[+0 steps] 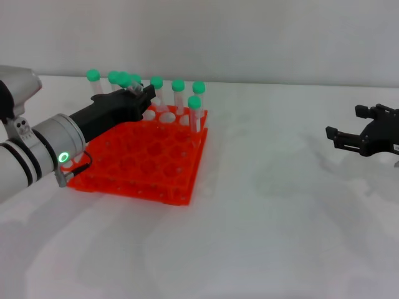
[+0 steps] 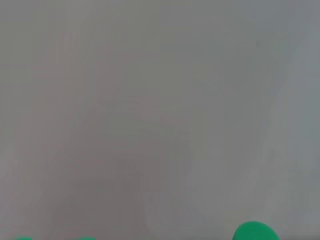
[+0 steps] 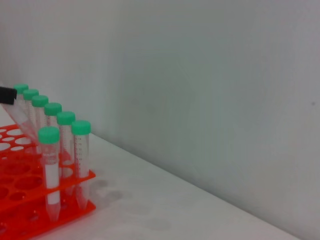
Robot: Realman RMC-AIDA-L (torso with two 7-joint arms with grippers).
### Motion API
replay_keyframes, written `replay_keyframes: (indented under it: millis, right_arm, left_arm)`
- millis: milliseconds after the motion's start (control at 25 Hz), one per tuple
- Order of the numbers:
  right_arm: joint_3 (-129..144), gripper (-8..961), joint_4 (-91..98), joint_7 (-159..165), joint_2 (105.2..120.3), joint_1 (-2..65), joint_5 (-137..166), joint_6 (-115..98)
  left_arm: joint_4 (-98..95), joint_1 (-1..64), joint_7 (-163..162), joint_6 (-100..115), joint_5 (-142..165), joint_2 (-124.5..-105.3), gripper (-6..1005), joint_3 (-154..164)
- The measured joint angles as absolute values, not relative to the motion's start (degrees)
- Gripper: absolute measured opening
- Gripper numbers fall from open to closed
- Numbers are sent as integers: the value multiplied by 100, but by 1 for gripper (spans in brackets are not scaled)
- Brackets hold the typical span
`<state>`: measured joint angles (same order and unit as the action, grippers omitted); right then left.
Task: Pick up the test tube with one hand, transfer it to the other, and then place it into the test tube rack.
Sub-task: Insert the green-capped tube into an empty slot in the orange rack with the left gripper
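The orange-red test tube rack [image 1: 143,165] stands at the left of the white table, and it also shows in the right wrist view [image 3: 30,197]. Several green-capped tubes [image 1: 178,93] stand along its far row and right corner. My left gripper [image 1: 144,99], on the silver-grey forearm with the green light, reaches over the rack's far side. It is shut on a test tube [image 1: 129,83] that leans over the back holes. In the right wrist view this tube [image 3: 26,125] slants below a black fingertip [image 3: 6,95]. My right gripper [image 1: 349,128] hangs open and empty at the far right.
A pale wall [image 1: 249,37] rises just behind the table's far edge. The left wrist view shows mostly that wall, with three green caps [image 2: 255,232] at its edge. Bare white tabletop [image 1: 274,205] lies between the rack and the right gripper.
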<state>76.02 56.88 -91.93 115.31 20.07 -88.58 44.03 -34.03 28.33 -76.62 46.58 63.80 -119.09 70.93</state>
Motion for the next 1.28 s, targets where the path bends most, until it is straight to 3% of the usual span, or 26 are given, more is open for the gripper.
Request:
replay_keyframes:
  millis: [640, 1280]
  right_arm:
    - [7603, 816, 5684, -9170, 11537, 2144, -8860, 4375]
    - [7593, 816, 5685, -9149, 11522, 2153, -8826, 4368]
  left_arm:
    - [-2869, 3348, -7673, 4419, 6582, -11905, 219, 7115]
    - [-3110, 2968, -7618, 4573, 6520, -11945, 232, 7397]
